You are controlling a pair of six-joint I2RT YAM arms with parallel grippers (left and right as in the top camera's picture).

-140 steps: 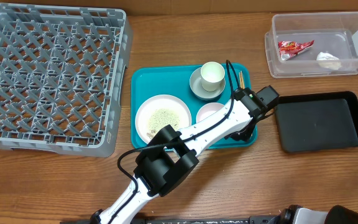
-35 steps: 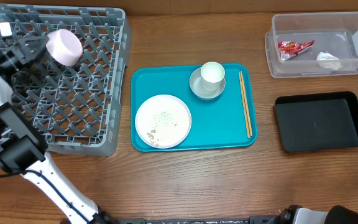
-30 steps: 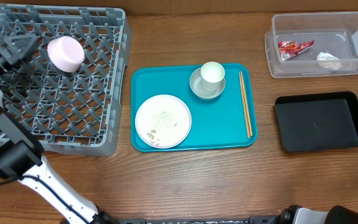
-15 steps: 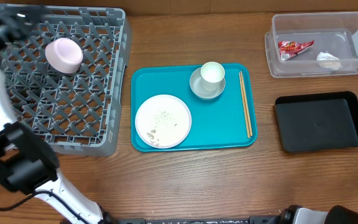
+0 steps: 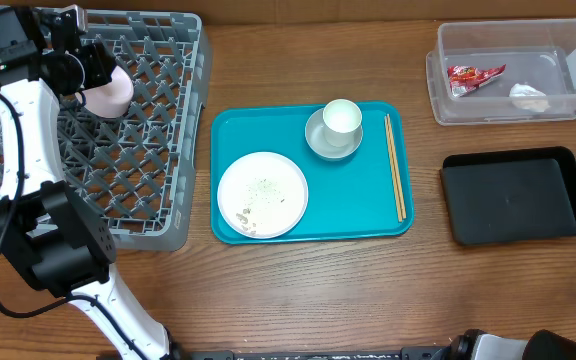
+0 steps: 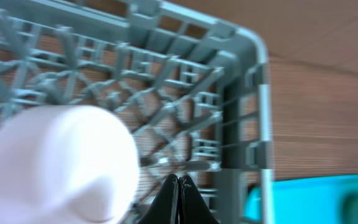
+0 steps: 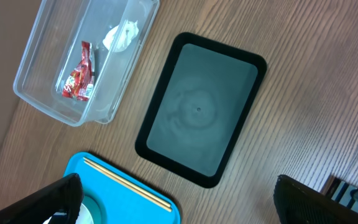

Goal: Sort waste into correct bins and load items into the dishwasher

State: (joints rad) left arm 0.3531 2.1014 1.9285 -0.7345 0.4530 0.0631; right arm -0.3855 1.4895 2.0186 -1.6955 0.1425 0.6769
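The left fingers (image 6: 179, 202) were pressed together, holding nothing, just beside the upturned pale bowl (image 5: 111, 90), which rested in the far half of the grey dish rack (image 5: 158, 150). The right fingers (image 7: 58, 202) stood wide apart and empty above the worktop (image 5: 298, 290), near the black bin (image 7: 197, 112).

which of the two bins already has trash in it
The clear tub, farther back than the black bin: it holds a red wrapper and a white tissue, while the black bin shows only its bare floor.
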